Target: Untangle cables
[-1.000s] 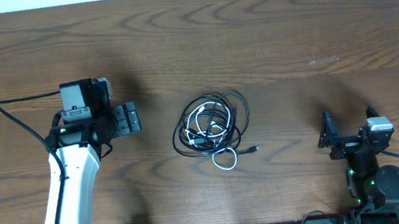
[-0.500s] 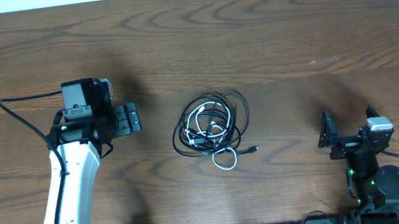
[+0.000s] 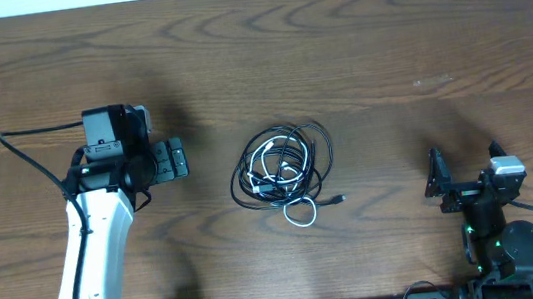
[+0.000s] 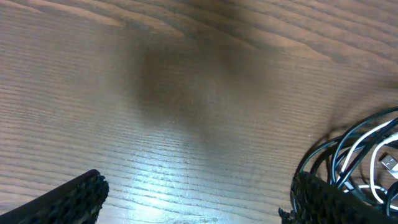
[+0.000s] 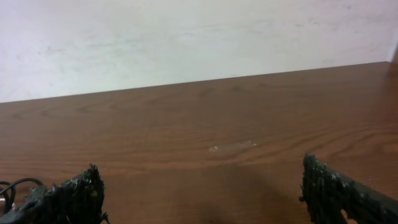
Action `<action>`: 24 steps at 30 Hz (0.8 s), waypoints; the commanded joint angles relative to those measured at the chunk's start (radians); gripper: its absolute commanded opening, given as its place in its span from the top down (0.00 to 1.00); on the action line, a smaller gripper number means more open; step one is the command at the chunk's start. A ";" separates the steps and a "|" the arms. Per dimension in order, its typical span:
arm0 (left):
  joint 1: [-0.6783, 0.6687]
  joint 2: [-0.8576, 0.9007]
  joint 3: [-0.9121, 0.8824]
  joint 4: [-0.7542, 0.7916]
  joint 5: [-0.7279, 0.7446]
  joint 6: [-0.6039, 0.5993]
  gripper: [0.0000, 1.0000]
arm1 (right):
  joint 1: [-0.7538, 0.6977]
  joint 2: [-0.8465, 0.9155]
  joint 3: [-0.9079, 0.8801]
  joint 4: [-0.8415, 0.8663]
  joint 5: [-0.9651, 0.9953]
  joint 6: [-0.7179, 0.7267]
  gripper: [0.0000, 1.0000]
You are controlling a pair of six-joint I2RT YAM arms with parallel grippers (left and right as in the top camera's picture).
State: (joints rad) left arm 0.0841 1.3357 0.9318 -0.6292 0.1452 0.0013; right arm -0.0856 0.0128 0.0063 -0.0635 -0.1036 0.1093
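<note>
**Cable bundle lay mid-table, both grippers open and clear of it**

The cables (image 3: 283, 171) sat in one tangled coil near the middle of the wooden table (image 3: 386, 45). Thin black cords wound around each other in overlapping loops, and a white cord (image 3: 301, 213) ran through the coil, with one small loop poking out at the near edge. A small plug (image 3: 339, 199) on a black cord lay on the wood just beside that loop.

The left gripper (image 3: 178, 160) hung over bare table to the left of the coil and pointed toward it without touching it. In the left wrist view its two fingers (image 4: 68, 199) stood wide apart with nothing between them. The black and white cords (image 4: 357, 155) showed at the right edge of that view, next to the right-hand finger.

The right gripper (image 3: 466, 160) was at the near right of the table, well apart from the coil. Its fingers (image 5: 342, 196) were also spread and held nothing. The right wrist view looked across the tabletop to a pale wall (image 5: 186, 37), with a faint light scuff (image 5: 233, 147) on the wood ahead and a bit of black cord (image 5: 15, 183) at the lower left corner.
</note>
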 commanded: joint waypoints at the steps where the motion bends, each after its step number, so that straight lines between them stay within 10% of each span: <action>1: 0.004 0.009 0.031 -0.011 0.005 0.014 0.05 | -0.005 -0.006 -0.001 -0.005 0.004 -0.013 0.01; 24: 0.004 0.010 0.030 -0.045 0.004 0.014 0.05 | -0.005 -0.006 -0.001 -0.005 0.004 -0.013 0.01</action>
State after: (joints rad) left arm 0.0841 1.3357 0.9318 -0.6666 0.1452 0.0013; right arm -0.0856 0.0128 0.0063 -0.0635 -0.1036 0.1093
